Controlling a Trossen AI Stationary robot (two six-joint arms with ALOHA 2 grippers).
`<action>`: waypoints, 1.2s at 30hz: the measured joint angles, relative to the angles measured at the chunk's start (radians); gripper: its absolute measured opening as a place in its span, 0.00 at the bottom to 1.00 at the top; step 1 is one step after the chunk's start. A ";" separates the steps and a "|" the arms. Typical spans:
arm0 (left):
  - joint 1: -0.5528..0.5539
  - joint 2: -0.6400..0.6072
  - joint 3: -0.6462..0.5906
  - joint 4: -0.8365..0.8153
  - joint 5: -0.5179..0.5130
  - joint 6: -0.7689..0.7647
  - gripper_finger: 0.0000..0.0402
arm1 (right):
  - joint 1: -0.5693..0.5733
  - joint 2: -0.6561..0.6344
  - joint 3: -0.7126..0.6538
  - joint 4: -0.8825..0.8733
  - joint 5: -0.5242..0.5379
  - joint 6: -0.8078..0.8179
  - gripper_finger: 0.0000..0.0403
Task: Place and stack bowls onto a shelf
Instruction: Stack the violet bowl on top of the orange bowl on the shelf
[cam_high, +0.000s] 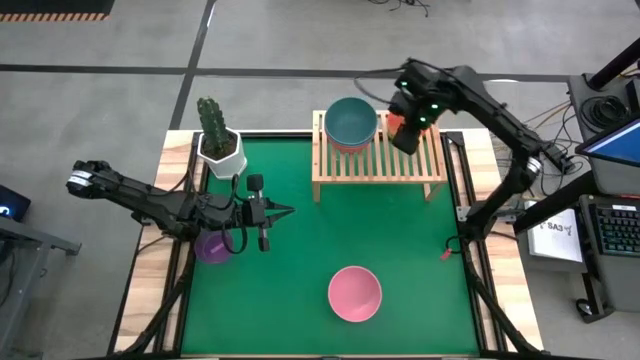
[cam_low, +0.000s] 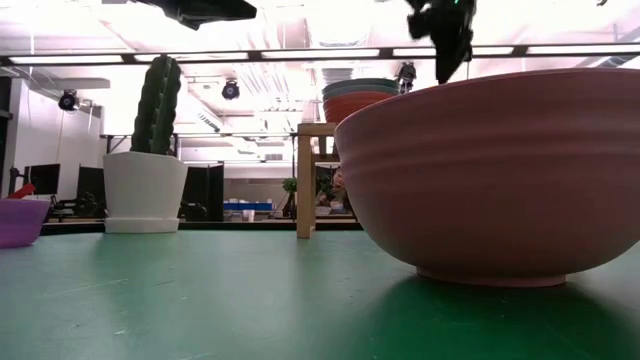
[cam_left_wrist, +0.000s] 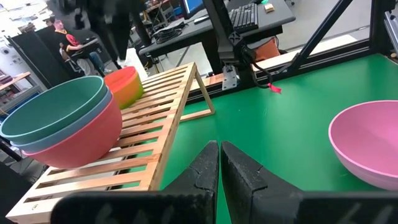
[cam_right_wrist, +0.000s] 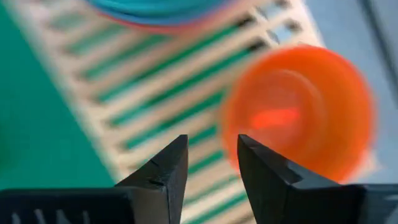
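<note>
1. Table (cam_high: 400, 240) first: your green mat carries everything, with the light-wood shelf (cam_high: 378, 162) at its far edge.
2. Shelf contents: you have a stack of larger bowls on its left half, teal bowl (cam_high: 350, 120) on top, blue bowl (cam_left_wrist: 37, 138) under it and red-pink bowl (cam_left_wrist: 81, 140) at the bottom.
3. Pink bowl (cam_high: 355, 293) sits alone on the mat near the front edge, well apart from the shelf.
4. Your right gripper (cam_high: 408, 130) hangs above the shelf's right half, jaws slightly apart and holding nothing, just beside the red-orange bowl (cam_right_wrist: 298, 112) resting on the slats.
5. Your left gripper (cam_high: 280, 211) hovers over the mat's left side, jaws together and empty.
6. Purple bowl (cam_high: 213, 247) lies beneath the left arm, near the white cactus pot (cam_high: 222, 150).
</note>
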 joint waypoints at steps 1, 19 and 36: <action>0.000 0.000 0.000 0.000 0.000 0.000 0.00 | 0.000 -0.029 -0.020 0.023 -0.053 0.002 0.32; 0.090 -0.065 -0.004 -0.105 -0.116 -0.028 0.00 | 0.084 -0.536 -0.726 1.002 -0.186 0.108 0.25; 0.140 -0.010 0.032 -0.037 0.010 -0.255 0.00 | 0.292 -0.741 -0.837 0.983 -0.387 -0.054 0.12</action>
